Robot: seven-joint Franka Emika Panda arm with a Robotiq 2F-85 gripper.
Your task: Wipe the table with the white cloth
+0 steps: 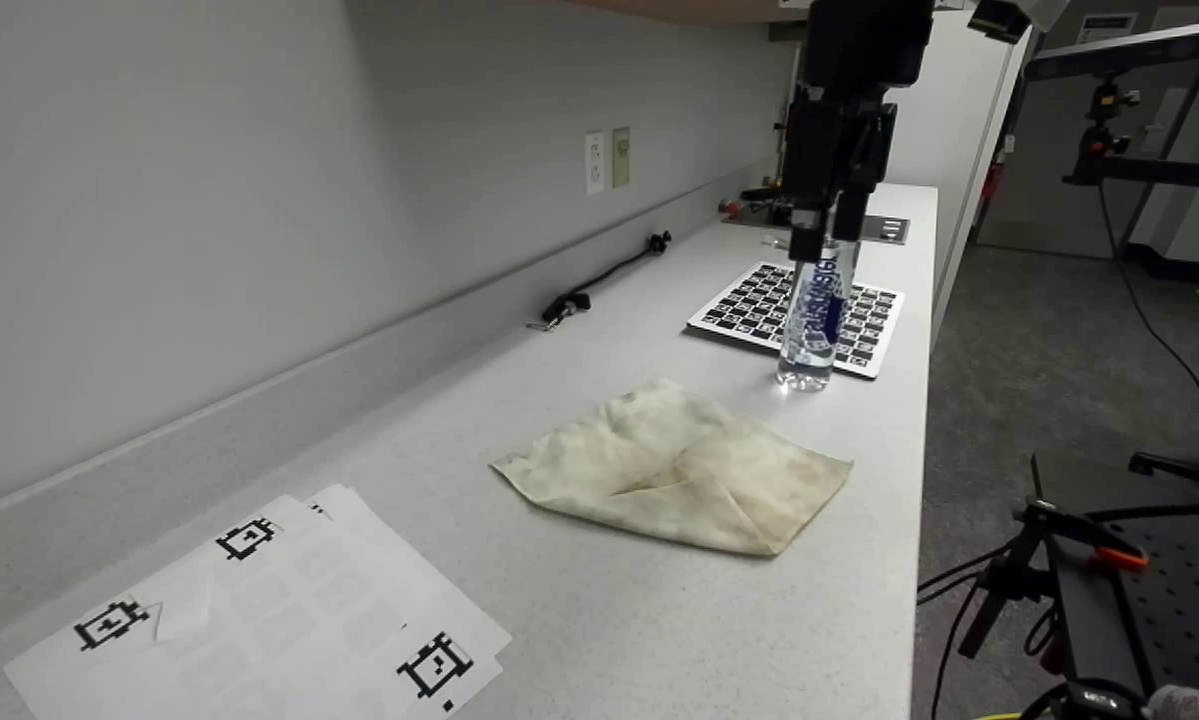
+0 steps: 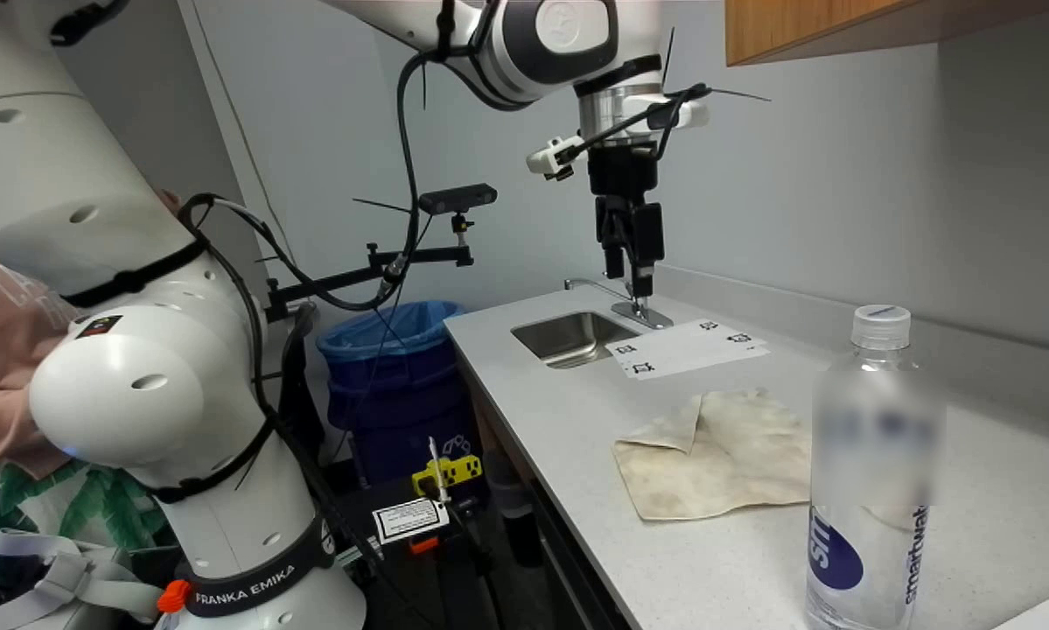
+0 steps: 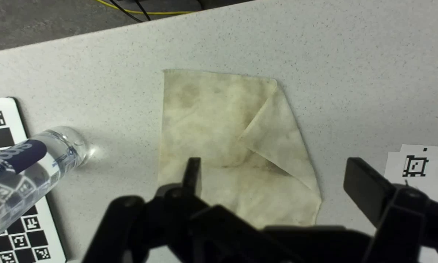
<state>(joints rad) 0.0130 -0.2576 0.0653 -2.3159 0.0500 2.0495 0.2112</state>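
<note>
The white cloth [image 1: 679,470], off-white with brownish stains, lies on the light speckled table [image 1: 609,640]. It also shows in an exterior view [image 2: 708,468] and in the wrist view [image 3: 208,120]. It is mostly flat, with one corner folded over. My gripper [image 1: 827,247] is raised above the table and points down; it also shows in an exterior view [image 2: 628,282]. In the wrist view the gripper [image 3: 273,162] has its fingers wide apart with nothing between them. The cloth lies below, and the gripper hides its lower edge there. The gripper does not touch the cloth.
A clear water bottle [image 1: 811,330] stands near the cloth, beside a checkered board [image 1: 744,305]. Marker papers [image 1: 299,610] lie on the cloth's other side, near a sink [image 2: 568,339]. A wooden cabinet [image 2: 804,31] hangs above. A cable [image 1: 619,268] lies along the wall.
</note>
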